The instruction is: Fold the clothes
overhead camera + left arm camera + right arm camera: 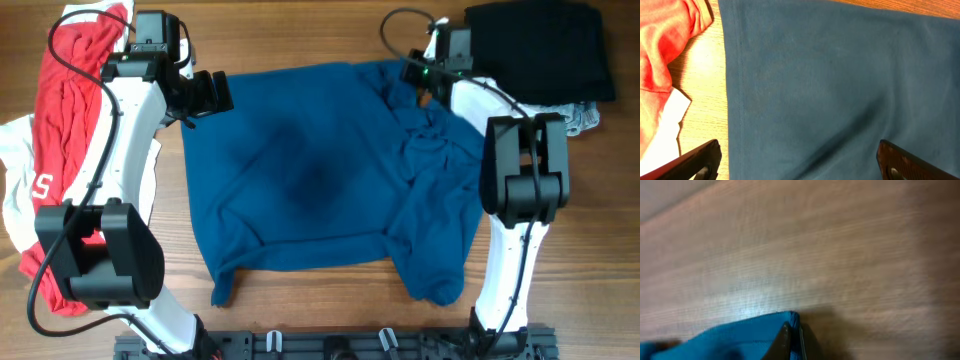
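A large dark-blue T-shirt (310, 180) lies spread on the wooden table, bunched and wrinkled along its right side. My left gripper (215, 92) hovers open over the shirt's upper left edge; in the left wrist view its fingers (797, 162) straddle the hem of the blue cloth (830, 85). My right gripper (418, 78) is at the shirt's upper right corner, shut on a fold of the blue cloth (740, 335), its fingertips (791, 340) pinching the edge above the bare wood.
A red and white garment pile (60, 100) lies at the left edge, also showing in the left wrist view (665, 55). A black garment (540, 45) lies at the back right over a grey one (583, 118). A rack (330, 343) runs along the front edge.
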Robot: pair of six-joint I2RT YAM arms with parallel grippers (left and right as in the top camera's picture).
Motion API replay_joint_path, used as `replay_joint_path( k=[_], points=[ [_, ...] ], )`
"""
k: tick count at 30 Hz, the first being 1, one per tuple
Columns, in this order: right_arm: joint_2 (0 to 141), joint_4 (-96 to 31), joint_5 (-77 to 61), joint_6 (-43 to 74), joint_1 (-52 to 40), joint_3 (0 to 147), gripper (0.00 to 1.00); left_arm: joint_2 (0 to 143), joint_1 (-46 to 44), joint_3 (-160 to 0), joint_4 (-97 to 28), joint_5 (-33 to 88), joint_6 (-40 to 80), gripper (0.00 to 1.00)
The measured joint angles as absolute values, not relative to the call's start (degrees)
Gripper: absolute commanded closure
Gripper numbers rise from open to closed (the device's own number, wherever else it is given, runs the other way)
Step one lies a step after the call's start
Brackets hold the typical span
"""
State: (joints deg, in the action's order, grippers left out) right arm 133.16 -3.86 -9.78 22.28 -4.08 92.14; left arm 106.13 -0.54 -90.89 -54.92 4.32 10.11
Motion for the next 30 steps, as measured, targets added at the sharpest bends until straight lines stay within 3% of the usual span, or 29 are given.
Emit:
replay_joint_path(
  k=[7, 25, 26, 27, 28, 29, 30],
  points=[
    [133.2, -10.9, -8.5, 18.7, -2.9, 106.2, 0.96, 106.1, -0.5, -90.9, -54.8, 4.3, 10.1, 0.00],
    [133.2, -10.3, -0.7, 14.6, -1.3, 115.7, 0.89, 106.1, -0.5, -90.9, -54.4, 4.3, 10.1, 0.00],
    [133.2, -10.3, -0.4, 14.6, -0.9, 115.7, 0.81, 106.1, -0.5, -90.9, -54.4, 4.3, 10.1, 0.00],
    [133.2, -10.3, -0.2, 14.6, -0.5, 115.7, 0.56, 106.1, -0.5, -90.9, -54.4, 4.3, 10.1, 0.00],
    [133.2, -10.3, 0.0, 14.6, -0.3, 115.8, 0.23, 106.1, -0.5, -90.9, -54.4, 4.3, 10.1, 0.00],
    [133.2, -10.3, 0.2, 13.9, 0.1, 115.8, 0.01, 106.1, -0.5, -90.9, -54.4, 4.3, 10.1, 0.00],
    [133.2, -10.9, 0.4, 13.5, 0.4, 115.8, 0.01, 106.1, -0.5, -90.9, -54.4, 4.3, 10.1, 0.00]
  ],
)
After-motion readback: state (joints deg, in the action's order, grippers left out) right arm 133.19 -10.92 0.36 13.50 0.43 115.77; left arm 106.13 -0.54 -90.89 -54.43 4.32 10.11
